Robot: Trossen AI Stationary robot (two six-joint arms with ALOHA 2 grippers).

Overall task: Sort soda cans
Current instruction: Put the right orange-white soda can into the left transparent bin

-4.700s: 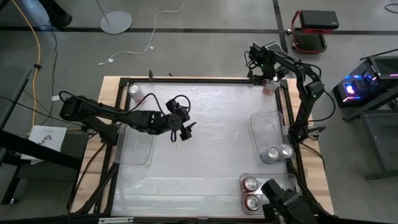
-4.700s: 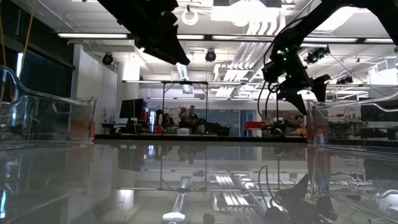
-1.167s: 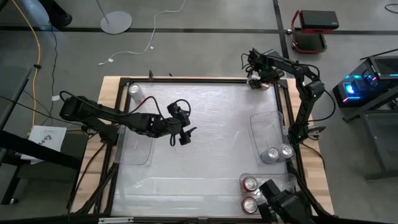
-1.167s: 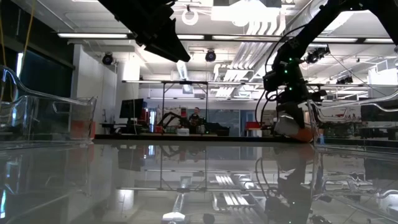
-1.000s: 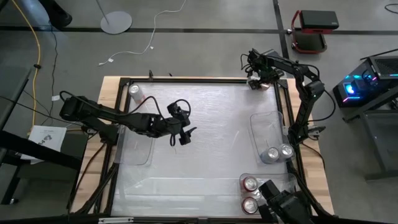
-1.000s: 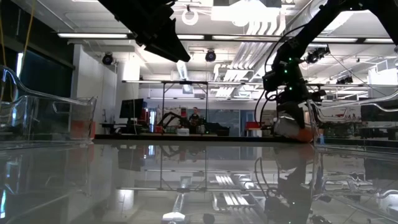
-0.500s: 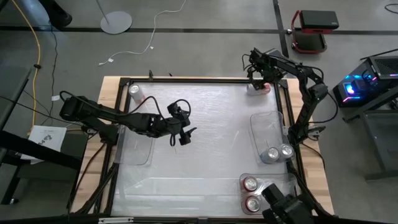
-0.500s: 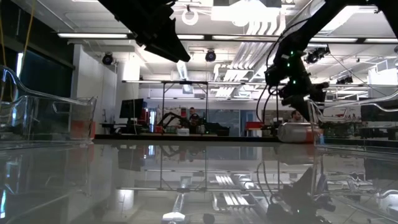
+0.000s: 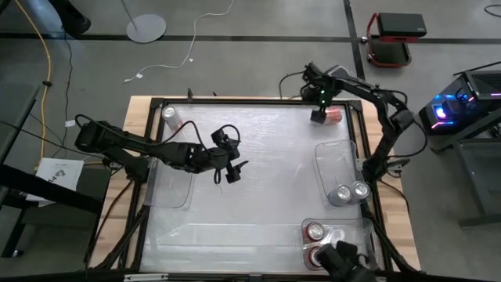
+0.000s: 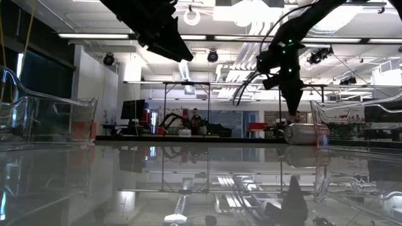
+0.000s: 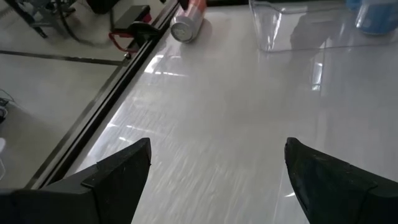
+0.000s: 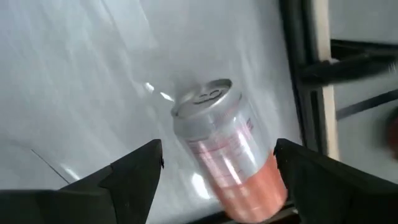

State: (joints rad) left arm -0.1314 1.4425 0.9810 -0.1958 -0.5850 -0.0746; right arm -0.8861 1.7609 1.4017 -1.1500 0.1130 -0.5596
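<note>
A soda can (image 9: 331, 115) with a silver top and a pale pink-red body lies on its side at the table's far right; it also shows in the low view (image 10: 306, 133) and the right wrist view (image 12: 230, 152). My right gripper (image 9: 318, 107) hangs open just above it, fingers pointing down, clear of the can (image 10: 293, 103). My left gripper (image 9: 233, 168) waits open above the middle-left of the table, with only bare table between its fingers (image 11: 217, 146). Far off, the left wrist view also shows the lying can (image 11: 186, 20).
One can (image 9: 168, 114) stands at the far left corner. Two silver cans (image 9: 350, 192) stand in the clear tray (image 9: 333, 160) on the right, and two red cans (image 9: 316, 243) in the near-right tray (image 9: 344, 229). A clear tray (image 9: 174, 186) sits on the left.
The can, tilted under my right gripper at the far right corner a second ago, has tipped over and now lies on its side on the table. My right gripper has moved toward the table's left edge and rolled about its own axis.
</note>
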